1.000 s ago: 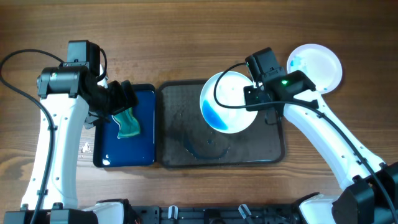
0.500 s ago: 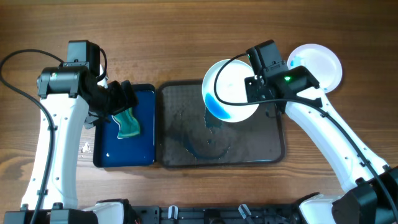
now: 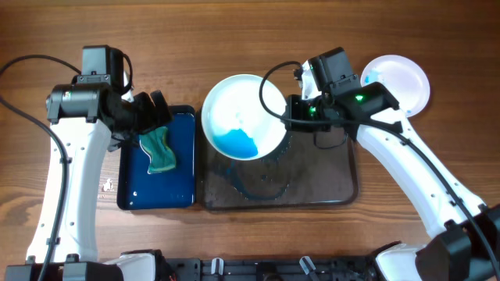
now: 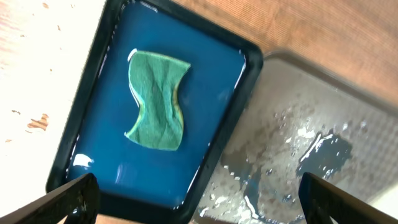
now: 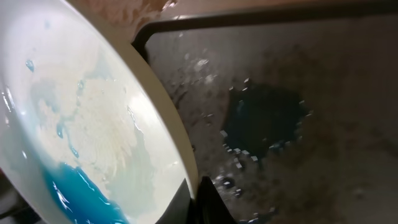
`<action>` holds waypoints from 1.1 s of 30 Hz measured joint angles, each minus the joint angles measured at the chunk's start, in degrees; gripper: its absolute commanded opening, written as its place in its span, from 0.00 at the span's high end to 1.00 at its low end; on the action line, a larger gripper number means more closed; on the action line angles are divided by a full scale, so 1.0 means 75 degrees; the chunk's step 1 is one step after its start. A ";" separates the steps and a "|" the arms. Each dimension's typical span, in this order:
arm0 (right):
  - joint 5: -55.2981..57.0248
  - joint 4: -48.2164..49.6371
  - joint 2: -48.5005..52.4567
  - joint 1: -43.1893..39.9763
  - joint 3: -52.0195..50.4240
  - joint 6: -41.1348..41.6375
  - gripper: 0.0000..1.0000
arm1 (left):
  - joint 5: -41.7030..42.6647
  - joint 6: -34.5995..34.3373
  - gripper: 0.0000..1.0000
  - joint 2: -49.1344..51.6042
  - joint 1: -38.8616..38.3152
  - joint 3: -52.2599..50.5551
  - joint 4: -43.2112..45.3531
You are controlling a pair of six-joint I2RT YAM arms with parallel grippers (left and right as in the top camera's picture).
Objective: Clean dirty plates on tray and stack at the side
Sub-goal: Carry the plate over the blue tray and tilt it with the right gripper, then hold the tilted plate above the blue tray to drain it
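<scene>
Over the left end of the tray (image 3: 328, 181), my right pincer (image 3: 291, 115) pinches a tilted plate (image 3: 238, 105) by its rim. The blue liquid (image 3: 237, 144) pools at the low edge; tip further and it probably slops into the dark tray (image 3: 131, 195). My left pincer (image 3: 155, 111) hangs spread above the sponge (image 3: 161, 153), close by; the right side's roomier.

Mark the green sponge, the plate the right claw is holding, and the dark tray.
green sponge (image 4: 155, 99): left wrist view, middle of its top face.
held plate (image 3: 234, 105): overhead view, white inner face, upper half.
dark tray (image 3: 320, 176): overhead view, bare floor near its right end.
</scene>
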 measured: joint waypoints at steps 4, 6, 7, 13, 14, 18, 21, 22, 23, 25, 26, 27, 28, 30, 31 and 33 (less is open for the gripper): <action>-0.0434 -0.0020 0.0533 0.0187 0.0015 0.0347 0.95 | 0.0090 -0.0224 0.00 0.0000 0.0702 0.0000 0.0227; -0.0504 -0.0029 0.0874 0.0382 0.0020 0.0434 0.95 | 0.0178 -0.0251 0.00 0.0000 0.1288 0.0006 0.0233; -0.0527 -0.0032 0.1043 0.0495 0.0023 0.0469 0.96 | 0.0207 -0.0254 0.00 0.0000 0.1527 0.0012 0.0236; -0.0391 -0.0711 0.2124 0.1378 0.0941 0.0498 0.95 | 0.0676 -0.0280 0.00 0.0000 0.3981 0.0044 0.0256; -0.0195 -0.1014 0.2366 0.1582 0.1475 0.0423 0.95 | 0.0909 -0.0280 0.00 0.0000 0.4401 0.0050 0.0256; 0.0586 -0.1804 0.3383 0.2279 0.3608 0.0128 0.95 | 0.1405 -0.0277 0.00 0.0000 0.5298 0.0055 0.0248; 0.1253 -0.1979 0.4001 0.2675 0.4628 -0.0102 0.95 | 0.1562 -0.0277 0.00 0.0000 0.5435 0.0055 0.0236; 0.1647 -0.1958 0.4179 0.2830 0.4878 -0.0198 0.95 | 0.1632 -0.0280 0.00 -0.0003 0.5447 0.0055 0.0239; 0.1929 -0.1920 0.4232 0.2908 0.4934 -0.0259 0.95 | 0.1658 -0.0280 0.00 0.0000 0.5447 0.0055 0.0236; 0.2597 -0.1784 0.4252 0.3057 0.4943 -0.0367 0.95 | 0.1664 -0.0280 0.00 0.0000 0.5447 0.0055 0.0236; 0.2955 -0.1716 0.4252 0.3133 0.4954 -0.0455 0.96 | 0.1664 -0.0280 0.00 0.0000 0.5447 0.0055 0.0233; 0.3488 -0.1588 0.4252 0.3258 0.4972 -0.0574 0.96 | 0.1667 -0.0280 0.00 0.0000 0.5447 0.0055 0.0227; 0.3821 -0.1513 0.4252 0.3340 0.4975 -0.0656 0.95 | 0.1667 -0.0280 0.00 0.0000 0.5447 0.0055 0.0221; 0.4552 -0.1329 0.4252 0.3582 0.4989 -0.0935 0.95 | 0.1684 -0.0280 0.00 -0.0003 0.5447 0.0055 0.0163; 0.4986 -0.1215 0.4252 0.3745 0.4992 -0.1116 0.95 | 0.1687 -0.0280 0.00 0.0000 0.5447 0.0055 0.0137; 0.5735 -0.1064 0.4252 0.4100 0.5001 -0.1495 0.95 | 0.1687 -0.0280 0.00 -0.0003 0.5447 0.0055 0.0111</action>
